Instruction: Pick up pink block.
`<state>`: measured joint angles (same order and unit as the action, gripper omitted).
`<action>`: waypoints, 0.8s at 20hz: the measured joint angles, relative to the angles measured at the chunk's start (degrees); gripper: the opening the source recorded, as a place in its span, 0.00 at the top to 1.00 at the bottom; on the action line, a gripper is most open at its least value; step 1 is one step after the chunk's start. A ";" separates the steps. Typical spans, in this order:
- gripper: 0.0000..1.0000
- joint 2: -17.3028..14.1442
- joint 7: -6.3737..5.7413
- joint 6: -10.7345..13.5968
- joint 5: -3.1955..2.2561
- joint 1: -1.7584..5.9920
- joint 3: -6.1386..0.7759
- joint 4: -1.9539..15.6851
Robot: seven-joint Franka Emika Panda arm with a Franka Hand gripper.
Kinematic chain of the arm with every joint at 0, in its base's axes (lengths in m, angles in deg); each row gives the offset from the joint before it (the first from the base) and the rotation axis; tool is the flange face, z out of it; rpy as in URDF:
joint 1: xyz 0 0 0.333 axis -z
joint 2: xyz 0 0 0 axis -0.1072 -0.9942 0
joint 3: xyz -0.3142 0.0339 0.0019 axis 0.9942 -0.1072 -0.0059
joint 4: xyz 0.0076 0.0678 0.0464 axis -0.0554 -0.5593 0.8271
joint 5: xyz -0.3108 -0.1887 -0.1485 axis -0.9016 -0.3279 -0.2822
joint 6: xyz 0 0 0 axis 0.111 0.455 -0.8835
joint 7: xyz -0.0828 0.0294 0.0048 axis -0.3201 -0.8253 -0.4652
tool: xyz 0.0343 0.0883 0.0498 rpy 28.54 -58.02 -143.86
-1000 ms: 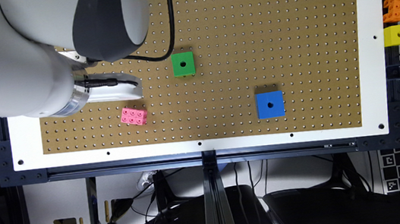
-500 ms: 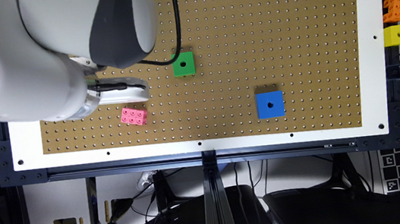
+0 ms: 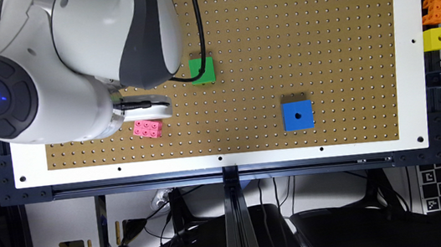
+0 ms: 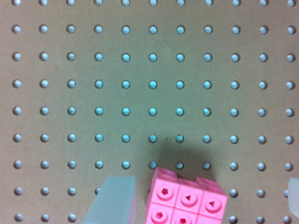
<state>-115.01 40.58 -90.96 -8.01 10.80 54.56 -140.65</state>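
Observation:
The pink block (image 3: 148,128) lies flat on the brown pegboard (image 3: 317,23), near the board's front edge at the exterior view's left. In the wrist view the pink block (image 4: 187,198) shows its holed top, lying between my two translucent fingers (image 4: 114,200), nearer to one of them than to the other. My gripper (image 4: 203,203) is open and not touching it. In the exterior view the gripper (image 3: 147,112) shows as a white part just beside the block, and the big white arm (image 3: 70,66) hides the board behind it.
A green cube (image 3: 202,71) sits near the board's middle, partly behind the arm's black cable. A blue cube (image 3: 298,115) stands further to the exterior view's right. Off the board at the right edge are an orange block (image 3: 437,8) and a yellow cube (image 3: 438,38).
The arm has moved toward the front edge and slightly to the exterior view's right, bringing the gripper closer to the pink block. The blocks have not moved.

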 joint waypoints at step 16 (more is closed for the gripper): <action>0.00 -7.45 -0.35 -1.75 0.00 -0.45 -0.79 7.49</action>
<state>-122.46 40.23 -92.71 -8.01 10.35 53.77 -133.15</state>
